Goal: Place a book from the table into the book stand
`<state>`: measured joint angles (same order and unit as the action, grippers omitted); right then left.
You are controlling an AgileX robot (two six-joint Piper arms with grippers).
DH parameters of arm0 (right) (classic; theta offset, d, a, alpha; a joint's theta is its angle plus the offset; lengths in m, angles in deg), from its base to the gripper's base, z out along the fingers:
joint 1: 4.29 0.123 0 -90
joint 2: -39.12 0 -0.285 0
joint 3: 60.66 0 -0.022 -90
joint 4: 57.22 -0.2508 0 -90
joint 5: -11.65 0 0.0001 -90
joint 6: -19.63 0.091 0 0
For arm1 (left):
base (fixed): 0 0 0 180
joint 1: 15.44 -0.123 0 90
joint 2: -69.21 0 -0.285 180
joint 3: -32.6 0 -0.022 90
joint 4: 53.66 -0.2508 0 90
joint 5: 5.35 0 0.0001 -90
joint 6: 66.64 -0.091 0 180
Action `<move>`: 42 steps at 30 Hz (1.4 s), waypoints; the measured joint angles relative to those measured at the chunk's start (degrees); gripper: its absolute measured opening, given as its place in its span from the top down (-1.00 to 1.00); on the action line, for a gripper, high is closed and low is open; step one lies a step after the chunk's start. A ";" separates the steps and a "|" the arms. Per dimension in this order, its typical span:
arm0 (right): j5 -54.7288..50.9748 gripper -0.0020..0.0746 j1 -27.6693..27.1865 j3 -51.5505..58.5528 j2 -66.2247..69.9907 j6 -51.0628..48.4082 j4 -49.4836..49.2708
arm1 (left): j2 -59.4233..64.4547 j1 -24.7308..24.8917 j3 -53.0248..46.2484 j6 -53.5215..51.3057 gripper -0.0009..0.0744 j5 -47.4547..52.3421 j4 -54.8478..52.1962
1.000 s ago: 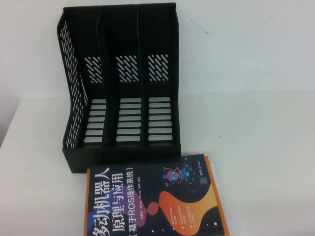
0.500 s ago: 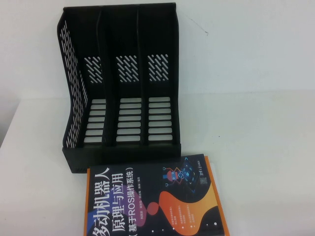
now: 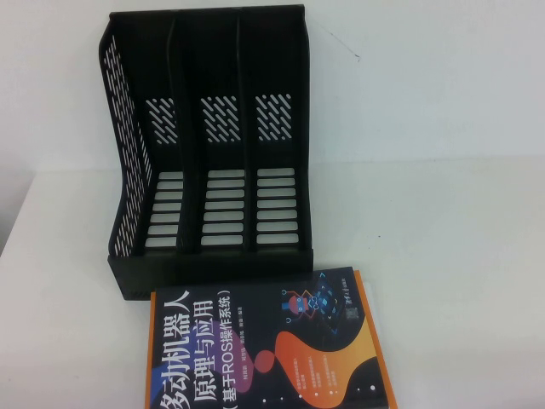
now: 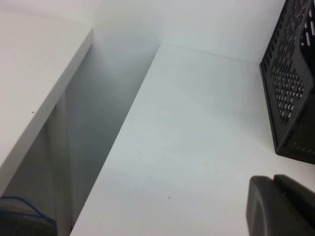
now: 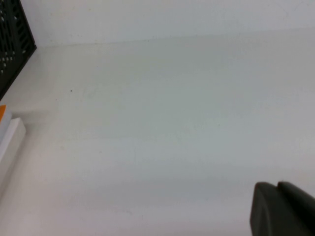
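The dark navy book (image 3: 272, 349), with a white Chinese title and orange and pink blobs, lies flat on the white table (image 3: 443, 256) at the near edge, just in front of the book stand. The black book stand (image 3: 213, 170) is upright with three slots, all empty. Neither gripper shows in the high view. My left gripper (image 4: 273, 179) is shut and empty, low over the table to the left of the stand's perforated wall (image 4: 290, 98). My right gripper (image 5: 276, 186) is shut and empty over bare table to the right of the book's corner (image 5: 7, 132) and the stand (image 5: 12, 44).
A white wall stands behind the stand. In the left wrist view a gap (image 4: 93, 147) runs along the table's left edge, with another white surface (image 4: 34, 73) beyond it. Bare table lies to the right of the book and stand.
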<state>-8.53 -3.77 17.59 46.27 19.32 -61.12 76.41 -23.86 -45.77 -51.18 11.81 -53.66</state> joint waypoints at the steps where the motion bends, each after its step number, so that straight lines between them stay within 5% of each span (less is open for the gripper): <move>1: 0.00 0.96 0.00 0.00 0.00 0.00 0.00 | 0.00 0.00 0.00 0.00 0.99 0.00 0.00; 23: 0.00 0.96 0.00 0.00 0.00 0.00 0.00 | 0.00 0.00 0.00 -0.43 0.99 -1.81 -1.94; 36: 0.00 0.96 0.00 0.00 0.00 0.00 0.00 | 0.00 0.00 -0.10 1.27 0.99 -47.41 3.36; 42: 0.00 0.96 0.00 0.00 0.00 0.00 0.00 | -0.10 0.00 -0.10 1.27 0.99 -58.69 3.50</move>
<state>-8.53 -3.77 17.59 46.27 19.32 -61.12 76.31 -23.86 -45.88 -49.91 -46.88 -50.16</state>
